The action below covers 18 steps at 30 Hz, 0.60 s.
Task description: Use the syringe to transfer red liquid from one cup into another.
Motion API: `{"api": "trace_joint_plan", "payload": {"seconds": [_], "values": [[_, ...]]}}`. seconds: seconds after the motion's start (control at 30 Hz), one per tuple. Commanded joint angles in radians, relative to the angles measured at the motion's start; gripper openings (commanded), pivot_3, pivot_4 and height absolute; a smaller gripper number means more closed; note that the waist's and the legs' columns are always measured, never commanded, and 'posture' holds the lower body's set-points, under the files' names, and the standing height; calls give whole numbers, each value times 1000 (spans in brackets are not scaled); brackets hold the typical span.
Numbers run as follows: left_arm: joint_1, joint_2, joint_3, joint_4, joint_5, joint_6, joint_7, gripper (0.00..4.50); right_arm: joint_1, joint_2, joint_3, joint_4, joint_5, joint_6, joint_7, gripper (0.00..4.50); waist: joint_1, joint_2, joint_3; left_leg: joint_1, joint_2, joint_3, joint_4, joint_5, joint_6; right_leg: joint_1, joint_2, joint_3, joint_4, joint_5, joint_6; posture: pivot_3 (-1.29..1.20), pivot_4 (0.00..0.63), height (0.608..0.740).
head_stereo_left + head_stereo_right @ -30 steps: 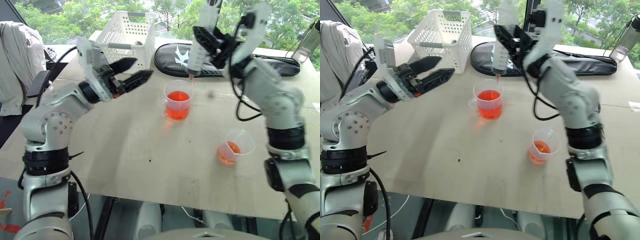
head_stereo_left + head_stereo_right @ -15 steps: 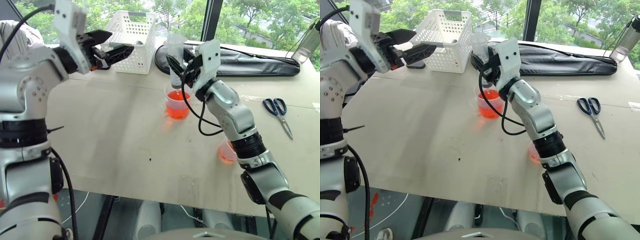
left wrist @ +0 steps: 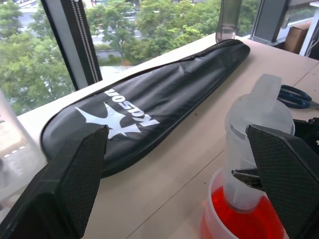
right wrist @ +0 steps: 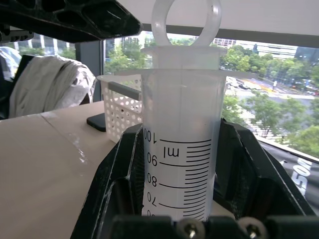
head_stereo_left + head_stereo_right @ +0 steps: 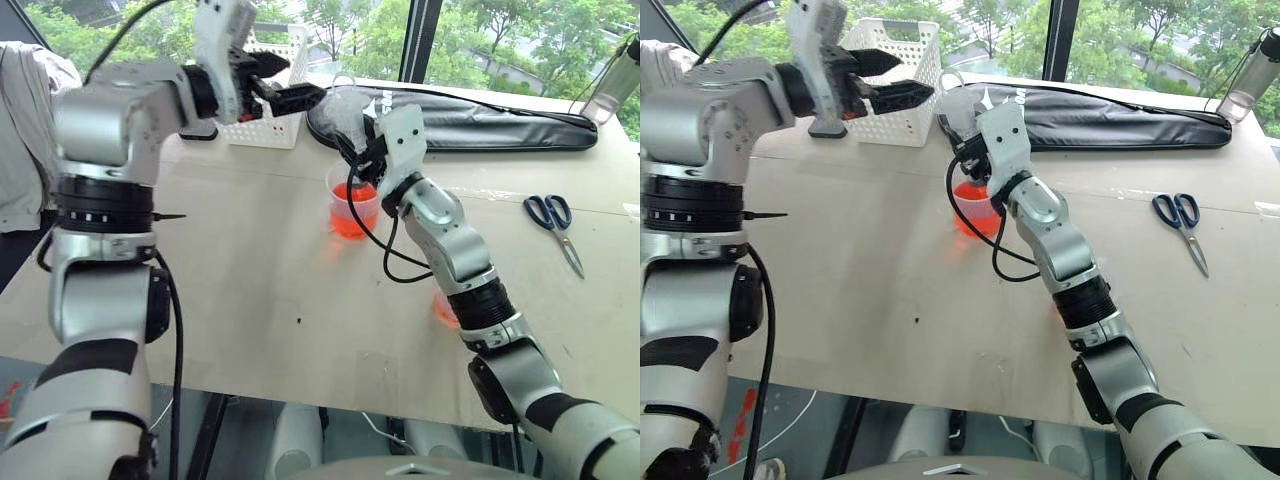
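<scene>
Over the larger cup [image 5: 351, 208], the right gripper [image 5: 362, 150] is clamping the syringe [image 4: 180, 149] upright, nozzle dipping into the red liquid [image 3: 239, 221]. The left gripper [image 5: 285, 85], gaping wide at ten o'clock, should be catching the plunger ring squarely and drawing straight up.

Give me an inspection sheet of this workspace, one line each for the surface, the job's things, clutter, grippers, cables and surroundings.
Surface: pale wooden table, dry where visible.
Job's things: syringe upright, plunger pushed in, its lower end in the larger cup of red liquid; smaller cup mostly hidden behind the right arm.
Clutter: white basket, black pouch, scissors, dark object beside the basket.
Grippers: right gripper shut on the syringe barrel; left gripper open, raised near the plunger ring.
Cables: black cable looped along the right arm.
Surroundings: windows with trees; clear bottle at the far corner; cloth at the left.
</scene>
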<state>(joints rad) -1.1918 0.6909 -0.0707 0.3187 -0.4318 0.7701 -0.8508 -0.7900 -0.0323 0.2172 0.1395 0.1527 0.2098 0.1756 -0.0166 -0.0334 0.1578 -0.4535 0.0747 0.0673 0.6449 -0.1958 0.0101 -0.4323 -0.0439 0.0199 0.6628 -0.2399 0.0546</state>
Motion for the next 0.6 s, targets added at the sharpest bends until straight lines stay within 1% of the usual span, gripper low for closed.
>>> {"api": "trace_joint_plan", "payload": {"seconds": [0.03, 0.17, 0.27, 0.47, 0.53, 0.57, 0.6], "values": [[-36, -24, 25, -21, 13, -3, 9, 4500, -1, 23, -24, -27, -34, -13, -29, 1571, 0, 0, 0, 0, 0, 0, 0, 0, 0, 0, 0, 0, 0, 0, 0, 0, 150, 724], [-24, -46, 4, -35, 82, -63, 42, 4500, 6, 47, -25, -34, -56, -9, -36, 1571, 0, 0, 0, 0, 0, 0, 0, 0, 0, 0, 0, 0, 0, 0, 0, 0, 150, 724], [-26, -80, 22, -60, 87, -44, 85, 4500, 6, 60, -29, -35, -67, -8, -37, 1570, 1, 0, 0, 0, 0, 0, 0, 0, 0, 0, 0, 0, 0, 0, 0, 0, 150, 724], [-5, -115, 25, -87, 124, -42, 156, 4500, 6, 85, -35, -36, -82, -5, -37, 1568, 1, 0, 0, 0, 0, 0, 0, 0, 0, 0, 0, 0, 0, 0, 0, 0, 150, 724], [1, -129, 28, -102, 128, -39, 173, 3972, 11, 94, -32, -41, -86, -6, -38, 1568, 1, 0, 0, 0, 0, 0, 0, 0, 0, 0, 0, 0, 1, 0, 0, 0, 150, 724], [6, -135, 25, -111, 133, -42, 178, 3535, 13, 99, -32, -43, -87, -5, -40, 1568, 1, 0, 0, 0, 0, 0, 0, 0, 0, 0, 0, 0, 1, 0, 0, 0, 150, 724], [9, -139, 23, -118, 137, -43, 182, 3240, 14, 103, -33, -45, -88, -5, -41, 1568, 1, 0, 0, 0, 0, 0, 0, 0, 0, 0, 0, 0, 0, 0, 0, 0, 150, 724]]}}
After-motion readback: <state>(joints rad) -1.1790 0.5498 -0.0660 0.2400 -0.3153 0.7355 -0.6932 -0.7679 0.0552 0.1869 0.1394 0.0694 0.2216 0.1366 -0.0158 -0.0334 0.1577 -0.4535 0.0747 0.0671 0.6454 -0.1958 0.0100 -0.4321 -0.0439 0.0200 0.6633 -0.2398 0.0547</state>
